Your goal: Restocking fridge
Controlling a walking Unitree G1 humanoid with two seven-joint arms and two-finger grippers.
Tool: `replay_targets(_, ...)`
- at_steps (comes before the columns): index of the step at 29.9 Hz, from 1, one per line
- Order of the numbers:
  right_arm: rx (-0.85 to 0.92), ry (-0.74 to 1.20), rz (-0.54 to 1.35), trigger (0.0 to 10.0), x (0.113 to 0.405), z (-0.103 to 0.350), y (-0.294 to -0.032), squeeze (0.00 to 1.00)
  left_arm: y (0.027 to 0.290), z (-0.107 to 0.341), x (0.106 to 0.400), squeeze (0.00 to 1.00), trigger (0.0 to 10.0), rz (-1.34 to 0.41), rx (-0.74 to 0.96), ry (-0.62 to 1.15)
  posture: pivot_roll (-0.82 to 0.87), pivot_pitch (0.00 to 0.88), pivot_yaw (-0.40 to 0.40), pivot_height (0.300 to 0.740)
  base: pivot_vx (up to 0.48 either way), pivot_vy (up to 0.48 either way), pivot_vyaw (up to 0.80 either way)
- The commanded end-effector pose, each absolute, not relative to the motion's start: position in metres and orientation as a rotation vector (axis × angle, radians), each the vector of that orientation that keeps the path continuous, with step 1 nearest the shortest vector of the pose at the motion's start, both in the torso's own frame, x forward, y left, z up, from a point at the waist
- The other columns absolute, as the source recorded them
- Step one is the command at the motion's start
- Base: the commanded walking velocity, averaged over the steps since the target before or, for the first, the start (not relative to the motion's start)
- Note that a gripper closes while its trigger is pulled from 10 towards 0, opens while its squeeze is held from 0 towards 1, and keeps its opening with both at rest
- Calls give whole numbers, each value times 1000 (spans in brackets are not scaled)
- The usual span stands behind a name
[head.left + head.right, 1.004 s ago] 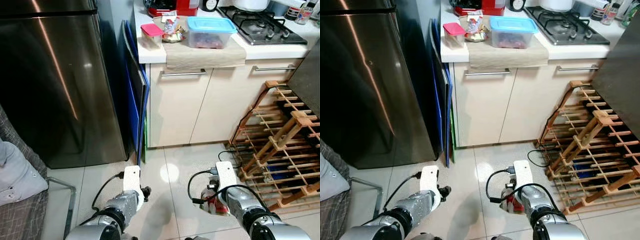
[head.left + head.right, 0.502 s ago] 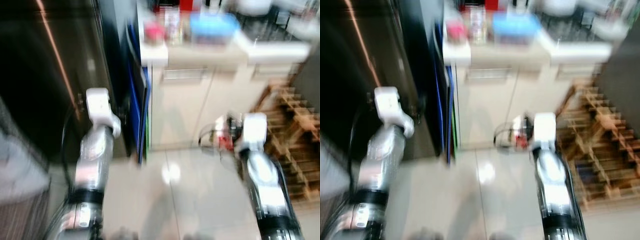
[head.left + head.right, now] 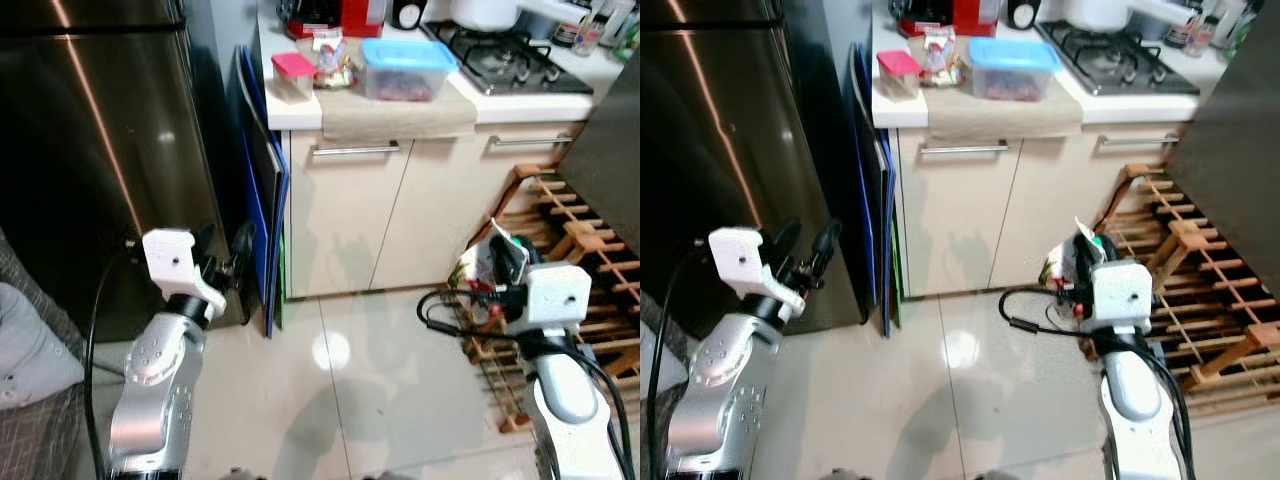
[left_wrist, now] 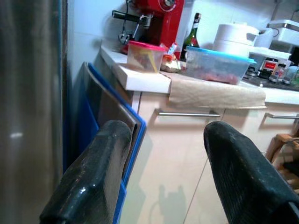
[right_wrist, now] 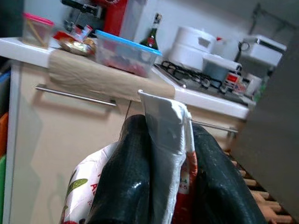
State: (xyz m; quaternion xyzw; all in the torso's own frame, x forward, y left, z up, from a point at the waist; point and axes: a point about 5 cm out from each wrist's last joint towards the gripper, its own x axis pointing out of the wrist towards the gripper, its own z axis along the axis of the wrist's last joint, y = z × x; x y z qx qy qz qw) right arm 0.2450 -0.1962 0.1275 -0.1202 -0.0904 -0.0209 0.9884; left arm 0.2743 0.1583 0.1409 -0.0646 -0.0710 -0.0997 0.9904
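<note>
Stainless steel, dark and glossy: the fridge (image 3: pixel 100 160) stands shut just ahead of your left gripper (image 3: pixel 222 262), whose two fingers are spread wide with nothing between them. No handle can be made out on the door face, so the opening edge is your likely target; I judge it to be the side next to the blue boards (image 3: pixel 262 225) leaning in the gap by the cabinet (image 3: pixel 345 215).

Right gripper (image 3: pixel 1080 262) is clamped on a white and red food pouch (image 5: pixel 163 154), pinched near its crimped top, the body hanging below the fingers. Grip looks firm.

Step in hand, as I read it: get the door open before anything goes in.
- Bring the left gripper to the door edge, not to the boards beside it; they sit close and could be snagged.
- Hook one finger behind the edge and pull along the door's swing.
- Hold the right arm out by the wooden rack (image 3: pixel 580 270), clear of the swing.

On the counter beyond both grippers: a blue-lidded tub (image 3: pixel 405 68) and a pink-lidded tub (image 3: pixel 293 75), likely next to go in.
</note>
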Motion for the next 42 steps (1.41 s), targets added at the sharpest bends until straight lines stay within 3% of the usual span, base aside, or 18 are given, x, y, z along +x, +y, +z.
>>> replay_targets(1, -239, -167, -53, 10000, 251, 127, -194, 0, 150, 139, 280, 0, 10000, -225, -111, -121, -77, 0, -5, 740, 0, -480, -781)
replay_targets(7, -220, -127, -27, 10000, 262, 124, -189, 0, 129, 137, 292, 0, 10000, -321, -122, -81, -94, 0, 7, 740, 0, -477, -752)
replay_targets(9, -211, -108, -22, 10000, 263, 120, -186, 0, 108, 125, 295, 0, 10000, -462, -111, -20, -95, 0, 10, 740, 0, -236, -753)
replay_targets(12, -204, -71, -17, 10000, 265, 111, -182, 0, 99, 113, 309, 0, 10000, -425, -195, 63, -113, 0, 15, 740, 0, 0, -756)
replay_targets(25, -224, -91, -93, 10000, 267, 114, -196, 0, 112, 123, 325, 0, 10000, -398, -170, -1, -136, 0, 32, 740, 0, 0, -757)
replay_targets(31, -198, -76, -109, 10000, 267, 110, -200, 0, 108, 120, 318, 0, 10000, -433, -142, -5, -132, 0, 30, 740, 0, 0, -756)
replay_targets(42, -200, -46, -60, 10000, 263, 101, -194, 0, 109, 124, 320, 0, 10000, -431, -197, -47, -134, 0, 26, 740, 0, 0, -762)
